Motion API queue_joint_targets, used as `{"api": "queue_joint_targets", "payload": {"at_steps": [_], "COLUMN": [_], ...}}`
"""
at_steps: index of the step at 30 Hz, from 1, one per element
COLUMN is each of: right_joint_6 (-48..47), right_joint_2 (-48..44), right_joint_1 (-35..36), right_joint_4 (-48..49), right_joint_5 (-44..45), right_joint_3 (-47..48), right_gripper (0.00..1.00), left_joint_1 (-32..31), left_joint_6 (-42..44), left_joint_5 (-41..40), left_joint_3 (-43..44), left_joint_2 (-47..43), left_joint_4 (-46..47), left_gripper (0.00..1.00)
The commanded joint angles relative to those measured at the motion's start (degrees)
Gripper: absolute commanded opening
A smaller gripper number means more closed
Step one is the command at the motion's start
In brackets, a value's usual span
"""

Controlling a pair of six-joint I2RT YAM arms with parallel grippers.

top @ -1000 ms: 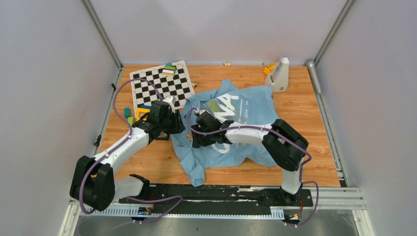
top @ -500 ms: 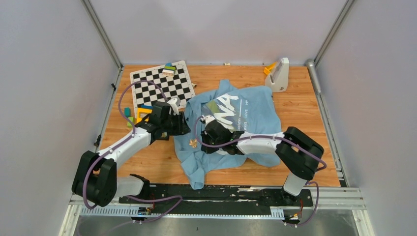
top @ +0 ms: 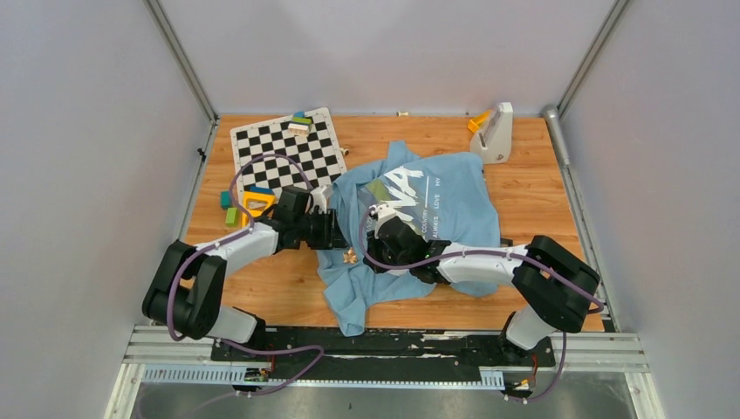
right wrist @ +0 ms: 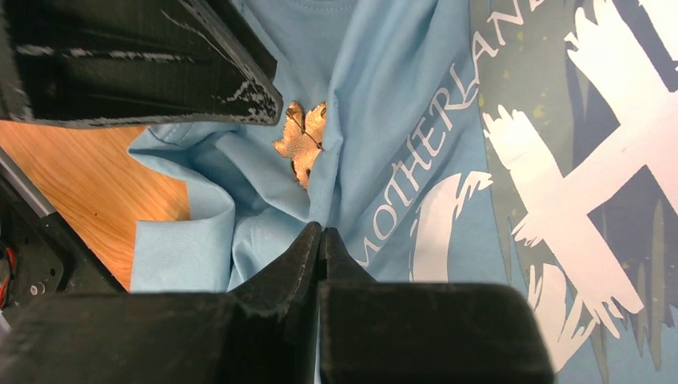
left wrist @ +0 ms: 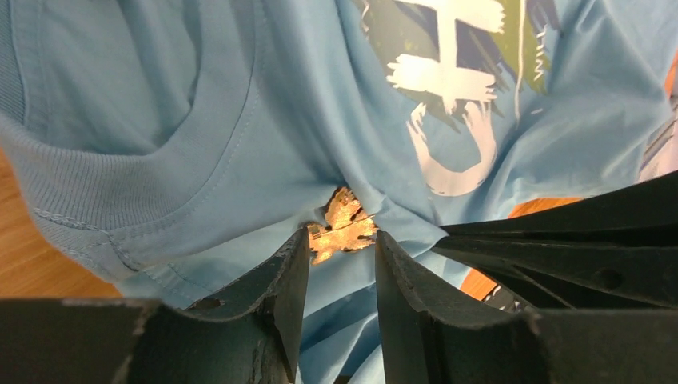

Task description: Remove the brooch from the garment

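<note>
table (top: pixel 541 201): wood-grain top between grey walls; both arm bases at the near edge.
garment (top: pixel 445 205): light blue T-shirt, crumpled, lying mid-table. White lettering and green patches face up. The ribbed collar shows at the left in the left wrist view.
checkerboard (top: pixel 288 144): black and white, far left of the table, touching the garment's left edge.
left arm: reaches from the near left, lying low over the wood, with its wrist at the garment's left edge.
right arm: elbow at the near right, forearm lying across the lower part of the garment and pointing left.
white stand (top: pixel 497 133): far right, just past the garment's far corner, with an orange piece (top: pixel 478 120) at its top.
orange triangular frame (top: pixel 257 203): on the wood near the checkerboard's near edge, beside the left arm.
blocks: a small stack (top: pixel 300 123) on the far edge of the checkerboard; a teal block (top: pixel 225 198) and a green block (top: pixel 231 216) left of the frame.
left gripper (left wrist: pixel 342 244): fingers apart, one tip on each side of the brooch. Cannot tell if they press on it.
right gripper (right wrist: pixel 321 234): fingers together, tips meeting at a cloth fold just near of the brooch. Cannot tell if cloth is caught.
brooch (left wrist: pixel 344 226): small, orange-gold, leaf-like. It sits on the garment in a pucker of cloth near the collar, on the left part of the shirt between the two grippers.
</note>
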Motion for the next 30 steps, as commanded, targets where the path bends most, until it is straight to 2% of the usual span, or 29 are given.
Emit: {"api": "queue_joint_targets", "payload": {"at_steps": [1,9,13,17,22,25,29,30], "right_joint_6": [1.1,2.2,2.8,3.5,5.9,7.9,10.3,10.8], "right_joint_2": [-0.8,-0.1,0.1,0.4,0.5,0.6,0.0,-4.3], "right_joint_1": [0.2,0.2,0.2,0.1,-1.3,-2.9,-4.4,-4.8], "right_joint_4": [1.6,1.6,1.7,1.8,1.1,0.6,-0.4,-1.0], "right_joint_5": [2.6,2.3,1.8,1.5,1.0,-0.5,-1.2,-1.3], "right_joint_3": [-0.3,-0.4,-0.4,-0.4,-1.1,-1.8,-2.9,-3.0], "right_gripper": [0.00,0.00,0.00,0.00,0.00,0.00,0.02,0.03], "left_joint_1": [0.0,0.0,-0.1,0.0,-0.1,0.0,0.0,0.0], "left_joint_6": [1.7,3.8,2.8,-0.7,-3.0,-3.3,-3.5,-3.3], "left_joint_5": [1.8,1.4,7.0,15.2,18.8,18.8,16.9,16.3], "left_joint_3": [-0.2,0.8,0.5,-0.2,-0.9,-1.3,-1.9,-2.0], "left_joint_2": [2.4,6.7,9.1,12.0,11.5,9.5,5.7,5.0], "left_joint_4": [0.7,-0.9,2.1,9.0,13.1,13.4,12.0,11.7], "left_gripper": [0.43,0.43,0.43,0.41,0.21,0.01,0.00,0.00]}}
